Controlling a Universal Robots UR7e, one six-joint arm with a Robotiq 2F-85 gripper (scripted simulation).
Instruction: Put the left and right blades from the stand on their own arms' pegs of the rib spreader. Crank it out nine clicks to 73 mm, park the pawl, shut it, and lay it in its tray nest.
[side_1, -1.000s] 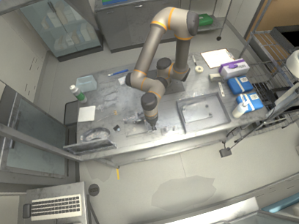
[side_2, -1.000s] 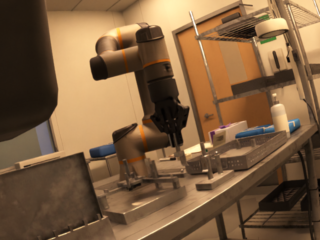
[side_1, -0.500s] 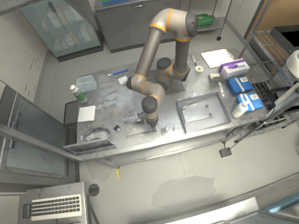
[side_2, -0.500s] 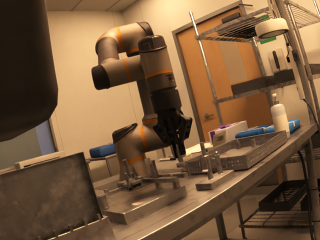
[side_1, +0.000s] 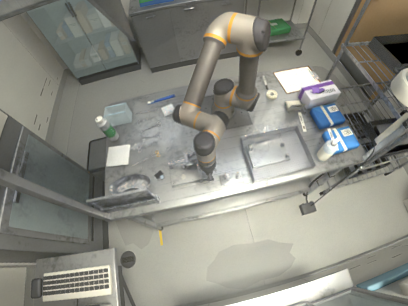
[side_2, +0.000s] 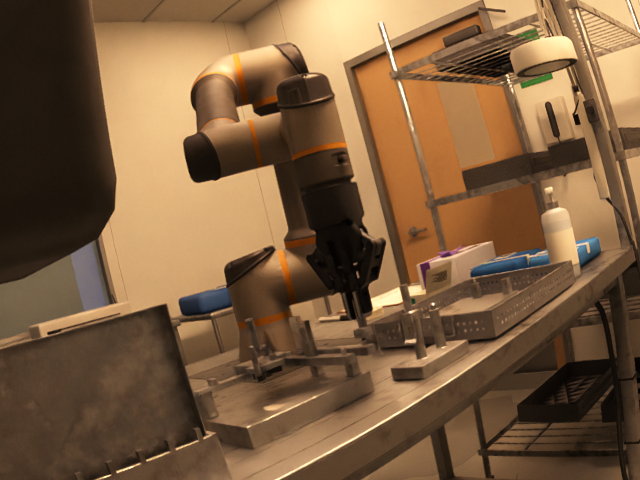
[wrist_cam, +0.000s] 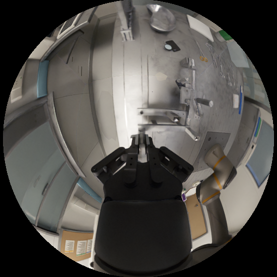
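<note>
A steel blade (wrist_cam: 141, 147) is mostly hidden between my fingers; only a pale strip of it shows in the wrist camera. My gripper (side_2: 358, 310) (wrist_cam: 141, 139) is closed on that blade, pointing straight down over the near end of the rib spreader (wrist_cam: 181, 103) (side_2: 300, 356). The spreader sits on its steel base plate (side_2: 289, 400) (side_1: 192, 172) at the table's front, its two arms (wrist_cam: 162, 120) lying close together just below my fingertips. The blade stand (side_2: 429, 356) (side_1: 225, 176) is to the right of the plate, with bare upright pegs. The perforated tray (side_2: 481, 305) (side_1: 275, 152) lies further right.
Behind the work stands the arm's own base (side_1: 235, 100), with boxes (side_1: 327, 115) and a clipboard at the table's right end. A kidney dish (side_1: 130, 183), white pad (side_1: 118, 155), bottle (side_1: 106, 127) and loose instruments (wrist_cam: 222, 69) lie to the left. A wire shelf (side_2: 517, 103) stands right.
</note>
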